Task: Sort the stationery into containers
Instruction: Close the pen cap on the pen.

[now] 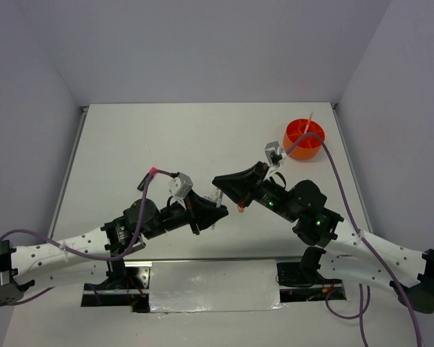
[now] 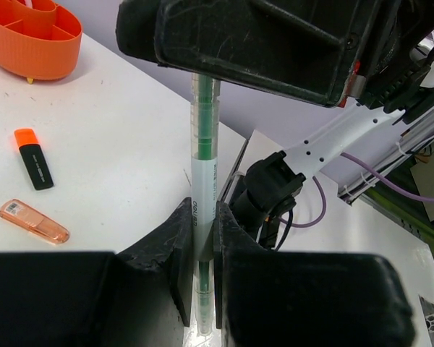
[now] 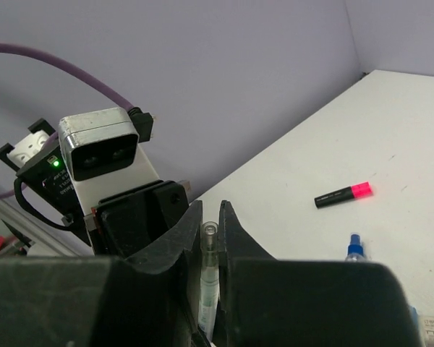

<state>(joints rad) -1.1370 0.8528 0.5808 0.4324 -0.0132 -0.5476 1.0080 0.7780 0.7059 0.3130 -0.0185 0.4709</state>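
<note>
A clear pen with a white barrel and green core (image 2: pixel 203 144) is held between both grippers, above the table. My left gripper (image 2: pixel 202 217) is shut on its lower part. My right gripper (image 3: pixel 210 213) is shut on its clear end (image 3: pixel 209 254). The two grippers meet nose to nose at mid-table (image 1: pixel 218 196). The orange divided tub (image 1: pixel 304 139) stands at the far right and also shows in the left wrist view (image 2: pixel 32 36). An orange-capped black highlighter (image 2: pixel 33 157) and a peach piece (image 2: pixel 34 221) lie on the table. A pink-capped highlighter (image 3: pixel 343 194) and a blue-capped tube (image 3: pixel 354 247) lie further off.
A thin pale stick (image 1: pixel 309 123) stands up out of the tub. A small orange item (image 1: pixel 240 207) shows under my right gripper. Purple cables run along both arms. The white table (image 1: pixel 166 137) has walls on three sides.
</note>
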